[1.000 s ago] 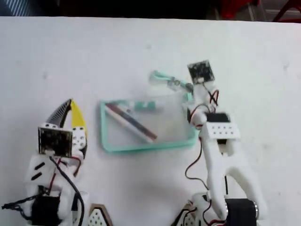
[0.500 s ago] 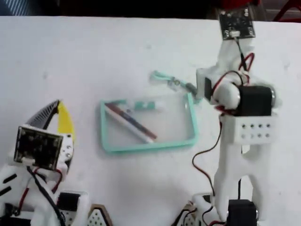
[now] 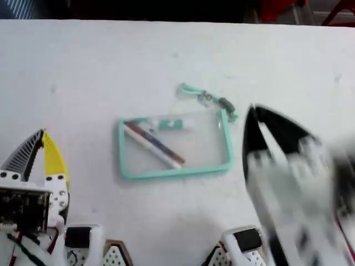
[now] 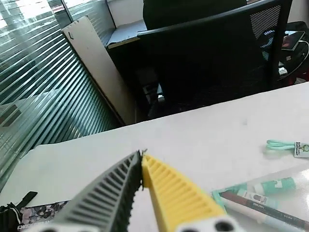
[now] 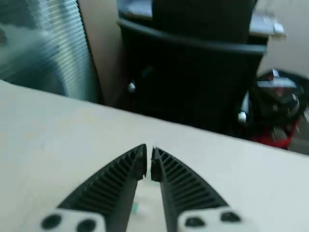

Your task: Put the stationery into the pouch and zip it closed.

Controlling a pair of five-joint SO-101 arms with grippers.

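The clear pouch (image 3: pixel 173 173) with a teal rim lies flat mid-table, its teal strap (image 3: pixel 201 96) trailing off the far right corner. Inside it lie a red-and-white pen (image 3: pixel 155 144) and a teal item (image 3: pixel 169 124). My left gripper (image 3: pixel 40 133), one finger grey and one yellow, is shut on nothing at the near left, well away from the pouch. My right gripper (image 3: pixel 252 108), blurred, points away just right of the pouch. In the left wrist view the shut left gripper (image 4: pixel 142 155) has the pouch (image 4: pixel 218 196) and strap (image 4: pixel 282 145) off to one side. The right gripper (image 5: pixel 148 151) is shut above bare table.
The white table (image 3: pixel 100 61) is bare around the pouch. Arm bases (image 3: pixel 113 255) stand at the near edge. Beyond the far edge are a black office chair (image 4: pixel 207 53) and window blinds (image 4: pixel 34 72).
The right arm left the pouch's right corner, rose and swung back toward the near right. The left arm pulled back to the near left. The pouch stayed put.
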